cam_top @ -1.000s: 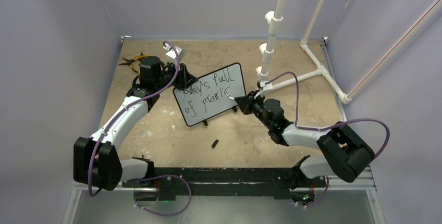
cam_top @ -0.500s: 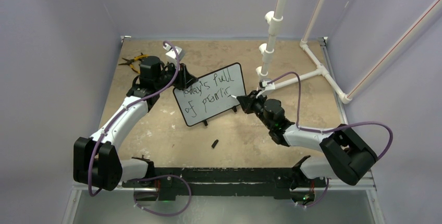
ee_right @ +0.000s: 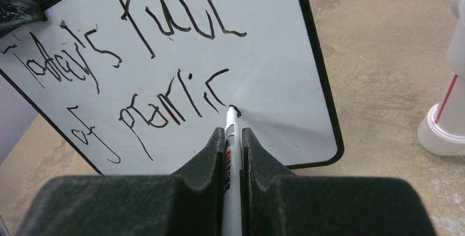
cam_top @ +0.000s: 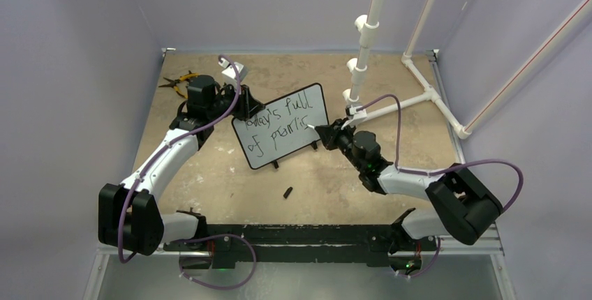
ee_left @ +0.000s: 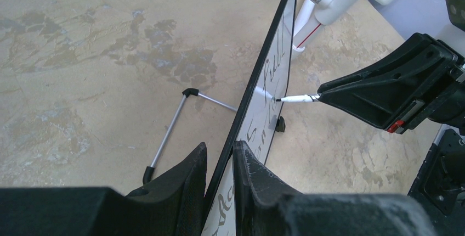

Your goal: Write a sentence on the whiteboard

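my right pincer [ee_right: 234, 137] clenched on marker [ee_right: 231, 125], tip touching whiteboard [ee_right: 279, 66] at second line's end; blank space lies rightward along board; left pincer [ee_left: 219, 162] pinches board's left end.

The only readable writing is the handwritten black sentence [ee_right: 141, 30] on the whiteboard [ee_right: 274, 55], set in two lines. The upper line reads "Today's full". The lower line begins with "of", then comes an unfinished word that starts with "p"; its last strokes are loose and I cannot read them surely. The marker [ee_right: 230, 137] has small dark print on its barrel, too small to read.
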Robot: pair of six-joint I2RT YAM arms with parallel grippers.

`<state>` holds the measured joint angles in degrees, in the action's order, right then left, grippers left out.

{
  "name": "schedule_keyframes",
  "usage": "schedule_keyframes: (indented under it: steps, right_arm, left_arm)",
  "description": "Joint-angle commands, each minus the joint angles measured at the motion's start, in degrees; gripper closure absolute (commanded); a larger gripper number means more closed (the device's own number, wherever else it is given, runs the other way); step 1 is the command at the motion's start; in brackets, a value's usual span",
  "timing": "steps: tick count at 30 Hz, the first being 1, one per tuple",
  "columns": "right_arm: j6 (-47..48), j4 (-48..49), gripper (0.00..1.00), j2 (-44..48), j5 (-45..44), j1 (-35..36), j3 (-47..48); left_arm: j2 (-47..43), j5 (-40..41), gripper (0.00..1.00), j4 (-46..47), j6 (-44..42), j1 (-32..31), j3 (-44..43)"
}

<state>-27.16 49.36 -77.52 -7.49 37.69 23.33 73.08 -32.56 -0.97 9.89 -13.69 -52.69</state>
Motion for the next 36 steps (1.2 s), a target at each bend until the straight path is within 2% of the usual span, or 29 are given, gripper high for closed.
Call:
schedule_keyframes:
  steps: [1,15,36]
  right_arm:
    - [1.33,3.33,1.0,-1.9,1.21,-0.17,2.94]
    - [0.64,1.09,1.0,4.34,-3.31,-0.25,-0.1]
    - [0.26,0.18,1.0,1.27,-5.73,-1.54,0.93]
  left_arm:
    - [0.84,0.61,0.78,-3.6,0.13,-0.9,1.29]
    - [0.99,0.53,0.78,-3.59,0.23,-0.9,1.35]
    - [1.2,0.5,0.79,-3.86,-0.26,-0.9,1.44]
